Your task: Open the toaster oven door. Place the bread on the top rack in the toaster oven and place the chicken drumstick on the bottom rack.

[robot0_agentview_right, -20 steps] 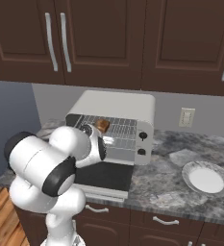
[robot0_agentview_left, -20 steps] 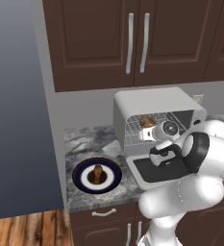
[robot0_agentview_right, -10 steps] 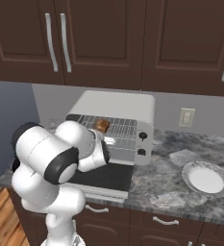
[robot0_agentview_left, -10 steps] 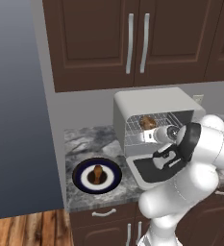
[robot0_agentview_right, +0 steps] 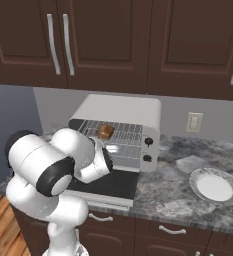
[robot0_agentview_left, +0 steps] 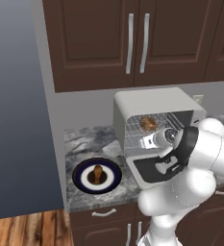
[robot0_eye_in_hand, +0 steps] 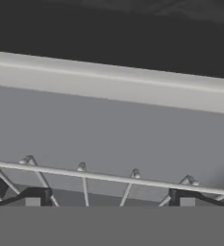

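Toaster oven [robot0_agentview_left: 154,108] centre frame, toaster oven door [robot0_agentview_right: 108,185] dropped flat. Bread [robot0_agentview_left: 148,123] on top rack [robot0_agentview_right: 122,131]. Chicken drumstick [robot0_agentview_left: 98,173] on dark-rimmed plate [robot0_agentview_left: 81,181], lower left. Gripper [robot0_eye_in_hand: 106,197] spread wide, empty, at rack wire.

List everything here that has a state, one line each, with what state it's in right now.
toaster oven door: open, dropped down flat.
bread: resting on the top rack inside the toaster oven.
chicken drumstick: on the dark-rimmed plate, not yet in the oven.
bottom rack: bare.
gripper: open, holding nothing, at the oven mouth.
white plate: bare.
upper cabinet doors: shut.
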Controlling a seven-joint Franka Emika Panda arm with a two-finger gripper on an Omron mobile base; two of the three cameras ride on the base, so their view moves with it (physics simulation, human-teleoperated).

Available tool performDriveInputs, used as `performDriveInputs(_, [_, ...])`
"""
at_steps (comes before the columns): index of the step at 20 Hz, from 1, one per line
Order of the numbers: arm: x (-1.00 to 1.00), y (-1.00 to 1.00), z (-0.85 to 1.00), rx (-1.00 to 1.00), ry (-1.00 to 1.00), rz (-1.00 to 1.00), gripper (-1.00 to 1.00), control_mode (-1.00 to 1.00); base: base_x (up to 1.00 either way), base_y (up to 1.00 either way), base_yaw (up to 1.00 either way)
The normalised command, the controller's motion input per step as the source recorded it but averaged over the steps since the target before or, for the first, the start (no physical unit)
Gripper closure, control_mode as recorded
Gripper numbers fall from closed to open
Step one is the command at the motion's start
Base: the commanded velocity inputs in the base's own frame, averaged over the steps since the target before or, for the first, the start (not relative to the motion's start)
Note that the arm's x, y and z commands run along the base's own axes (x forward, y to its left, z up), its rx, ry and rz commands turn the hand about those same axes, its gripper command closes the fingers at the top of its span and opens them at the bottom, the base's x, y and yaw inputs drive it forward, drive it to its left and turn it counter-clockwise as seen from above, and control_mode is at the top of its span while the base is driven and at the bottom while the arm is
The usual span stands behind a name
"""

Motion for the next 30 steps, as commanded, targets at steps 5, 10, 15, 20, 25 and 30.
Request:
performDriveInputs(5, [-0.82, 0.03, 0.0, -0.12, 0.24, 0.0, -1.0, -1.0, 0.0, 0.0, 0.0])
performDriveInputs(10, [-1.0, 0.0, 0.0, -0.06, 0.24, 0.0, -1.0, -1.0, 0.0, 0.0, 0.0])
performDriveInputs(15, [-0.87, 0.0, 0.5, 0.01, 0.2, 0.0, -1.0, -1.0, 0.0, 0.0, 0.0])
performDriveInputs(20, [-0.29, 0.09, 0.36, 0.13, 0.4, 0.0, -1.0, -1.0, 0.0, 0.0, 0.0])
performDriveInputs(25, [-0.52, 0.29, 0.93, 0.26, 0.41, 0.02, -1.0, -1.0, 0.0, 0.0, 0.0])
performDriveInputs(30, [-0.29, 0.37, 0.32, 0.22, 0.42, 0.01, -1.0, -1.0, 0.0, 0.0, 0.0])
